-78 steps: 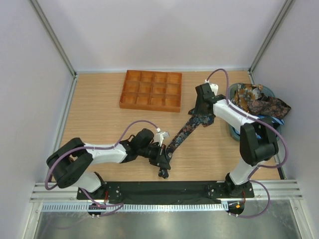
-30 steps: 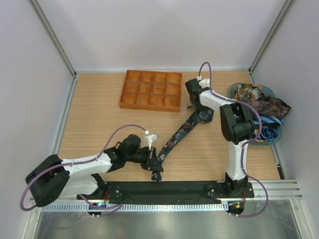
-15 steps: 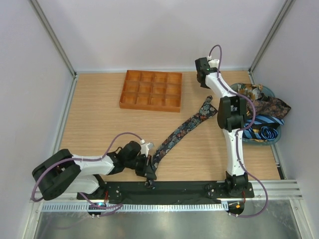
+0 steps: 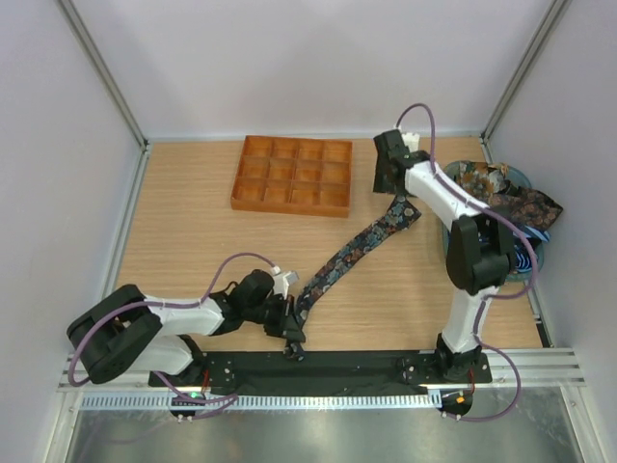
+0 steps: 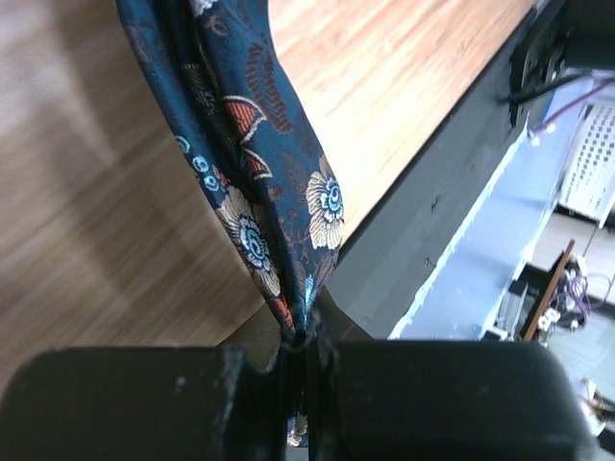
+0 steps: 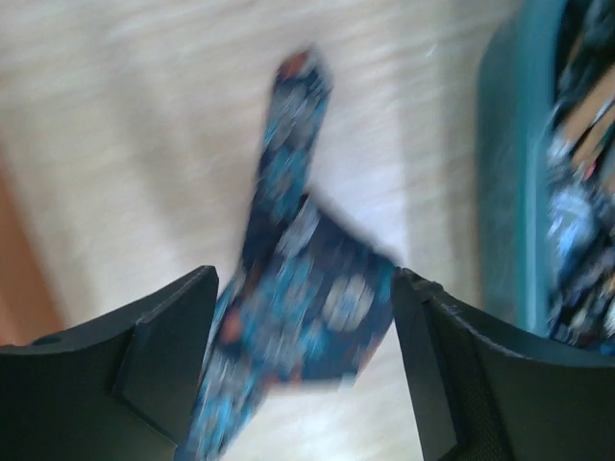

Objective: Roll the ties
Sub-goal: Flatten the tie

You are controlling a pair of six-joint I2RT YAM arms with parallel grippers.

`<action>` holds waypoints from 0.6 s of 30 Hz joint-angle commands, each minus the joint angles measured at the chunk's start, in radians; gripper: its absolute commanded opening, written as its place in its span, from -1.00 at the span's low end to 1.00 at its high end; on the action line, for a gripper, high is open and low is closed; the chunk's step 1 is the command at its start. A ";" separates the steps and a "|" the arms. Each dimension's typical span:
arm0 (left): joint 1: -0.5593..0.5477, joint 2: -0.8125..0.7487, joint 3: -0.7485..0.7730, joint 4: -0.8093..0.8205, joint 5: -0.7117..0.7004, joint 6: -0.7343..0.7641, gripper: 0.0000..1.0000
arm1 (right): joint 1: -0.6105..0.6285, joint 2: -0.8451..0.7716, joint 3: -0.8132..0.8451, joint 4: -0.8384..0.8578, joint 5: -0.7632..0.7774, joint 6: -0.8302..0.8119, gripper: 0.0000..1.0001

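A dark floral tie (image 4: 347,256) lies stretched diagonally across the wooden table. Its folded middle is at the near edge and its wide end (image 4: 403,210) is at the back right. My left gripper (image 4: 292,338) is shut on the folded middle. In the left wrist view the fabric (image 5: 259,192) runs down into the pinched fingers of that gripper (image 5: 306,384). My right gripper (image 4: 389,188) hovers open just over the wide end. In the blurred right wrist view the tie (image 6: 307,307) lies flat on the table between the spread fingers (image 6: 163,355).
A teal basket (image 4: 449,176) at the right edge holds more ties (image 4: 501,198); its wall (image 6: 500,173) shows in the right wrist view. An orange gridded tray (image 4: 292,174) sits at the back. The black base rail (image 5: 452,173) runs along the near table edge.
The right gripper has opened and let go of the tie's wide end, which now lies flat. It lifted to the back, then came down over that end. The left gripper drew the folded middle nearer.
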 commanded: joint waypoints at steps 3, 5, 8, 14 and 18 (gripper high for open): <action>0.049 -0.063 0.027 -0.048 -0.037 0.013 -0.99 | 0.077 -0.237 -0.322 0.148 -0.037 0.124 0.62; 0.074 -0.080 0.019 -0.070 -0.046 0.015 -0.99 | 0.077 -0.320 -0.404 0.229 -0.068 0.181 0.68; 0.101 -0.120 -0.006 -0.082 -0.053 0.009 -0.99 | 0.075 -0.388 -0.505 0.275 -0.098 0.250 0.99; 0.108 -0.186 -0.030 -0.120 -0.062 0.009 -0.99 | 0.074 -0.406 -0.629 0.418 -0.143 0.369 0.99; 0.109 -0.201 -0.044 -0.117 -0.045 0.003 -1.00 | 0.055 -0.365 -0.636 0.453 -0.187 0.432 1.00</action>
